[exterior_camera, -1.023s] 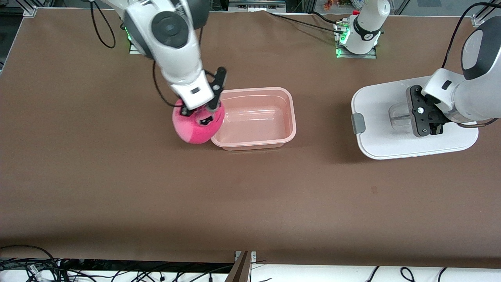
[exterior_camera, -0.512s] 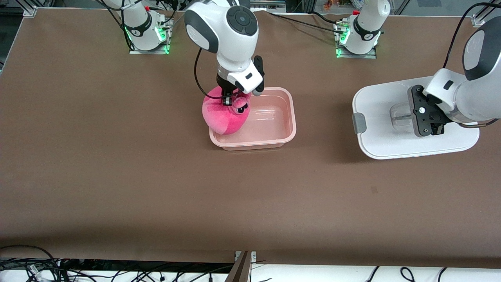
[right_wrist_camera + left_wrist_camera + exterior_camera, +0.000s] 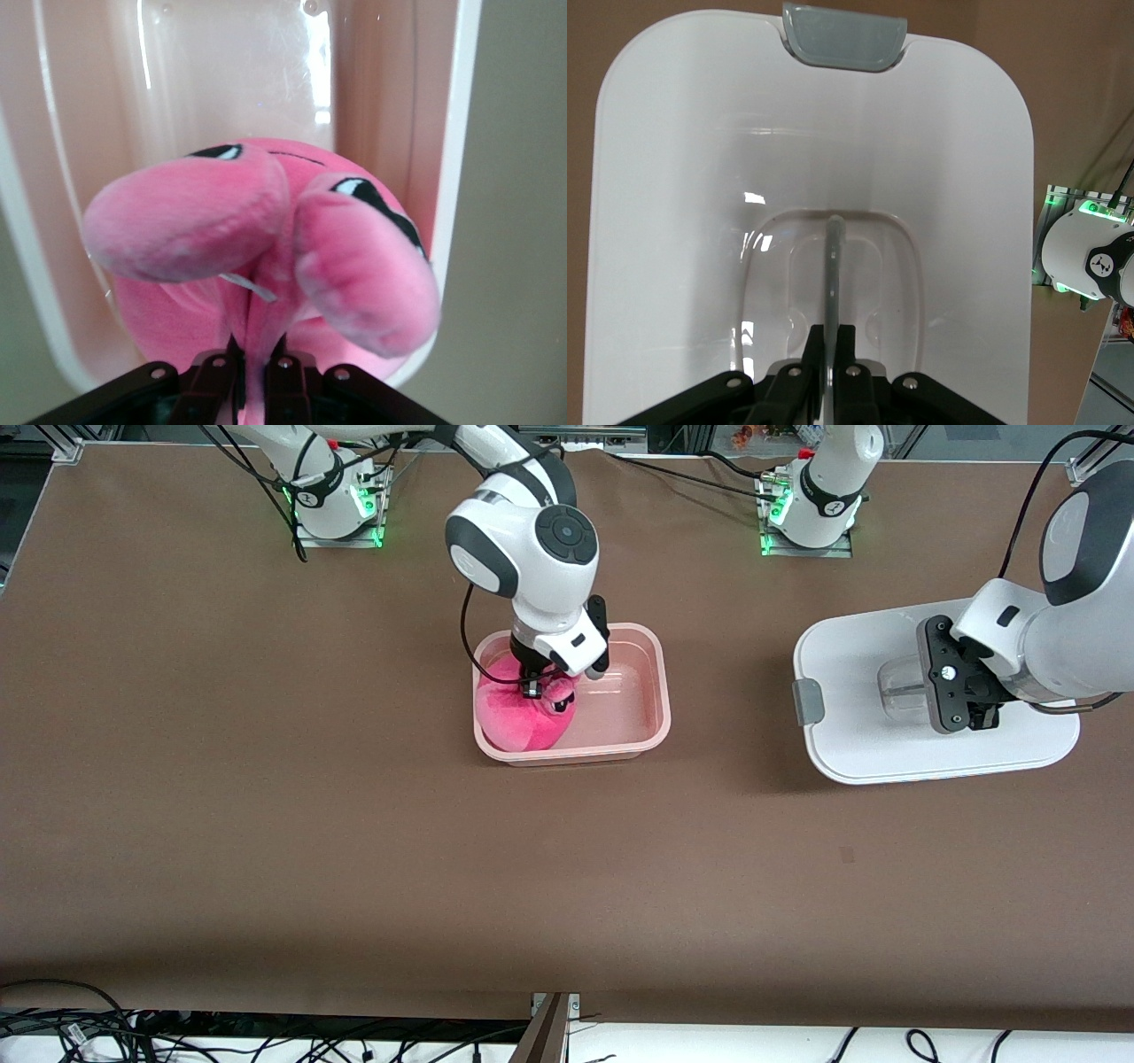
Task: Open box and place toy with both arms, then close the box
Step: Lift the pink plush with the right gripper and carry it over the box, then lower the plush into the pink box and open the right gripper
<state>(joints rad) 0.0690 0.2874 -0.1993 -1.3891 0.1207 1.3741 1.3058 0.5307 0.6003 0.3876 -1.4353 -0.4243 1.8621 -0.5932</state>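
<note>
Inside the open translucent pale pink plastic box (image 3: 620,726), at the end toward the right arm, I see the round hot-pink plush toy (image 3: 523,717) sitting low against the wall, its protruding eyes with black half-lidded pupils facing up. My right end effector (image 3: 533,687) is clenched on a pinch of plush just beside those eyes, with the wrist leaning over the box. Well apart, toward the left arm's end of the brown counter (image 3: 354,850), the white rounded lid (image 3: 850,735) is held up well above the counter with one grey side clip (image 3: 809,701) showing. My left end effector (image 3: 961,691) is over it, clamped on the thin bar of the clear recessed handle (image 3: 833,266).
</note>
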